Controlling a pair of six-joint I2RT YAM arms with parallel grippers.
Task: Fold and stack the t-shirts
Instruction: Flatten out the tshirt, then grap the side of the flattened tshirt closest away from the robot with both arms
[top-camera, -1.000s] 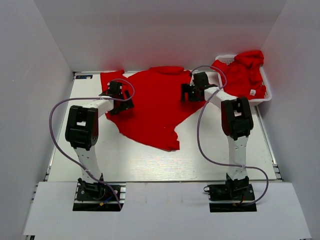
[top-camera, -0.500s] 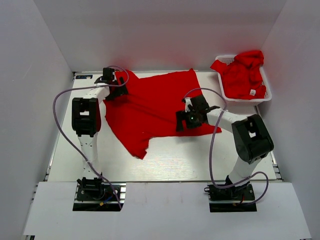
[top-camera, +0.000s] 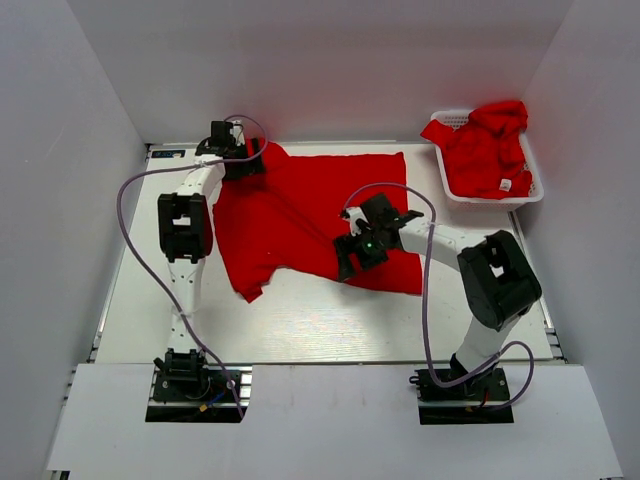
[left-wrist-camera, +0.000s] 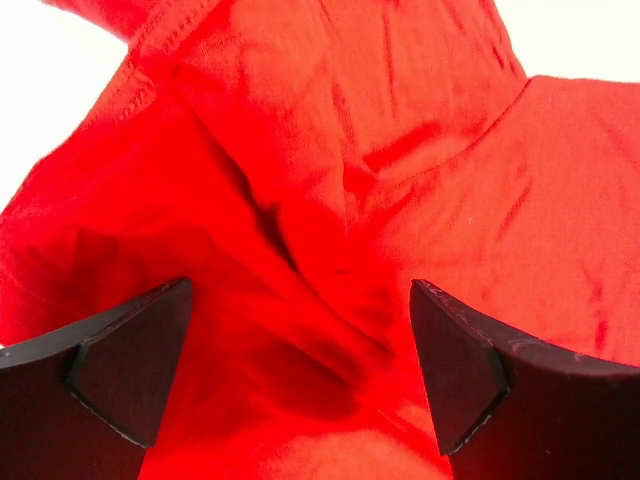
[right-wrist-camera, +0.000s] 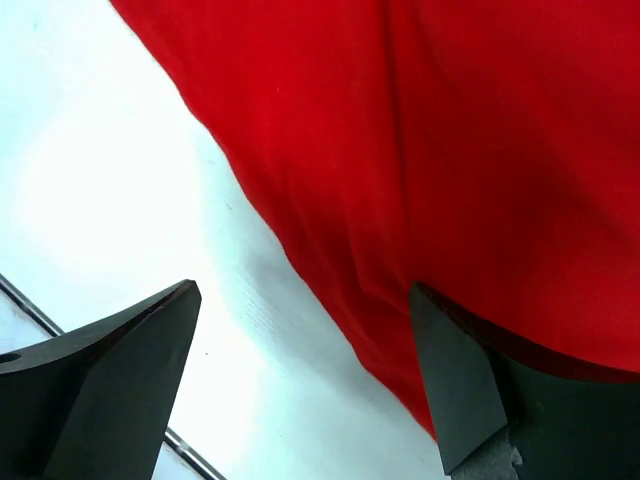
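One red t-shirt (top-camera: 310, 215) lies spread on the table, a sleeve trailing toward the near left. My left gripper (top-camera: 243, 165) is over its back left corner. In the left wrist view that gripper (left-wrist-camera: 300, 300) stands open, with rumpled red cloth (left-wrist-camera: 330, 200) below and between the fingers. My right gripper (top-camera: 348, 262) hovers at the shirt's near edge. In the right wrist view this gripper (right-wrist-camera: 302, 290) is open, straddling the shirt's hem (right-wrist-camera: 330, 290) and bare table. More red t-shirts (top-camera: 487, 150) lie heaped in the basket, one showing a white tag (top-camera: 506, 185).
The white lattice basket (top-camera: 530, 195) sits at the back right corner of the table. White walls enclose the table on the left, back and right. Both arms' purple cables (top-camera: 125, 215) loop above the table surface.
The left gripper moved farther back to the shirt's back left corner. The right gripper moved nearer and leftward to the near edge. The shirt turned and now lies flatter, with a straight far edge.
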